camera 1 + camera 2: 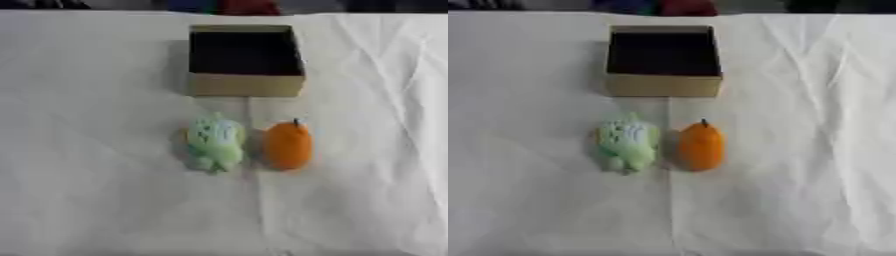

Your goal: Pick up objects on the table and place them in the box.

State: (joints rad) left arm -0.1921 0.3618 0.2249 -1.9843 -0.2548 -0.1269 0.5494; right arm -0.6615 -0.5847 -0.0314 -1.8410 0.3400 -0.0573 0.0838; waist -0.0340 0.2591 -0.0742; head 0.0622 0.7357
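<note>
Box (246,84) open-topped, green object (213,142) beside orange fruit (288,146) nearby.

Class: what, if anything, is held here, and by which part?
Nothing is held: no hand shows. The green object and orange fruit lie on the table.

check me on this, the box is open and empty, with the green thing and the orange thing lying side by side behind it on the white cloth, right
Not quite. The green thing and the orange thing lie side by side in front of the box, on the near side, not behind it, as the left eye view shows. The rest holds: the box is open, looks empty, and everything sits on the white cloth.
</note>
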